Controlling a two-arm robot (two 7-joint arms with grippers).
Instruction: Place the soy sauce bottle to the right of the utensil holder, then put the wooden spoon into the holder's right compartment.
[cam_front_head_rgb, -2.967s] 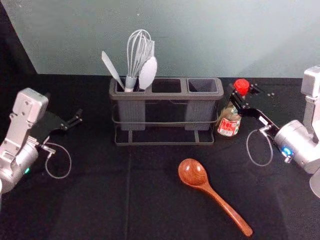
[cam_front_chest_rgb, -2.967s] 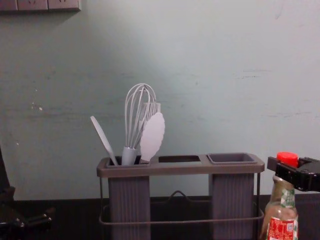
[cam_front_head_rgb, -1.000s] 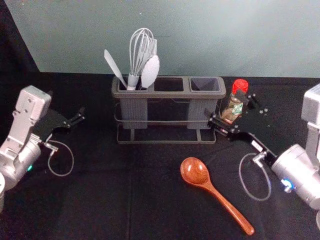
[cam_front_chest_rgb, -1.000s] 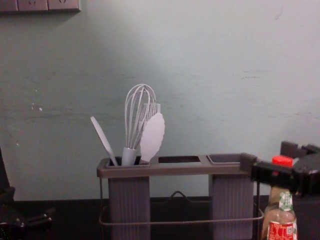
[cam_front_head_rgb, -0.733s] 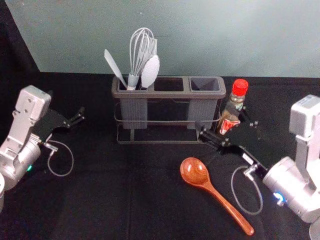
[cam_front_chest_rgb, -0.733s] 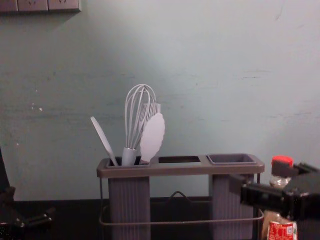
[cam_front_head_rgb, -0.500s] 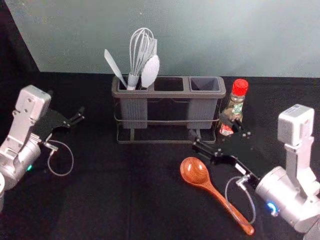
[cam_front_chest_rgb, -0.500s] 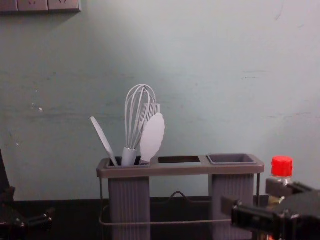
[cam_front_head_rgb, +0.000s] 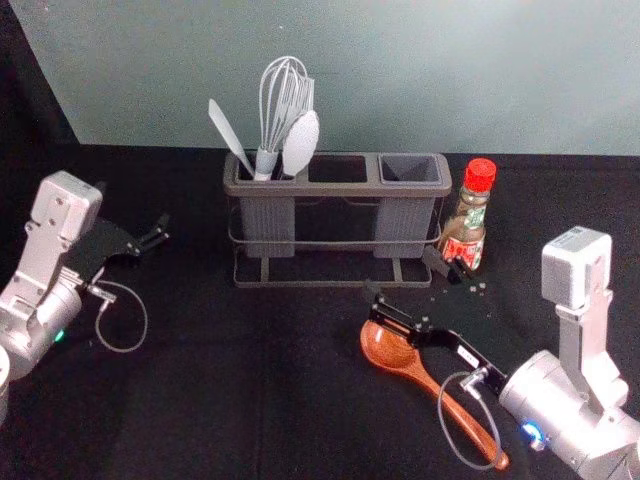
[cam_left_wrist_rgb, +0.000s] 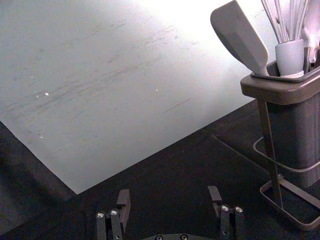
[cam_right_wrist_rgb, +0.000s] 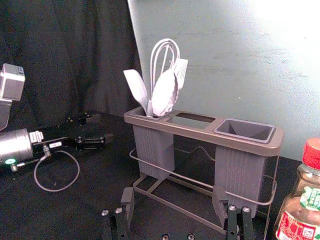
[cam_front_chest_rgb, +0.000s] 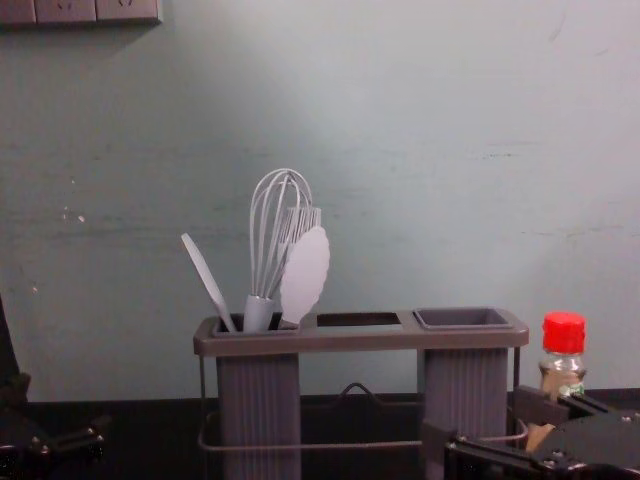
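Observation:
The soy sauce bottle (cam_front_head_rgb: 468, 222), red-capped, stands upright just right of the utensil holder (cam_front_head_rgb: 330, 190), whose right compartment (cam_front_head_rgb: 408, 170) is empty. My right gripper (cam_front_head_rgb: 405, 280) is open in front of the holder's right end, over the wooden spoon's bowl (cam_front_head_rgb: 388, 348) and apart from the bottle. In the right wrist view, nothing is between the fingers of the right gripper (cam_right_wrist_rgb: 173, 200). The spoon lies on the table, handle toward the front right. My left gripper (cam_front_head_rgb: 163, 232) is parked at the left; in its wrist view the left gripper (cam_left_wrist_rgb: 169, 196) stands open.
A whisk (cam_front_head_rgb: 275, 105), a white spoon-shaped utensil (cam_front_head_rgb: 299, 145) and a spatula (cam_front_head_rgb: 228, 133) stand in the holder's left compartment. Behind the black-covered table rises a pale wall (cam_front_head_rgb: 400, 80). The holder's middle opening (cam_front_head_rgb: 338, 169) holds no utensil.
Three seconds ago my right gripper was around the bottle's neck. Its fingers have since spread, and it has come away toward the front left. The bottle stays standing beside the holder.

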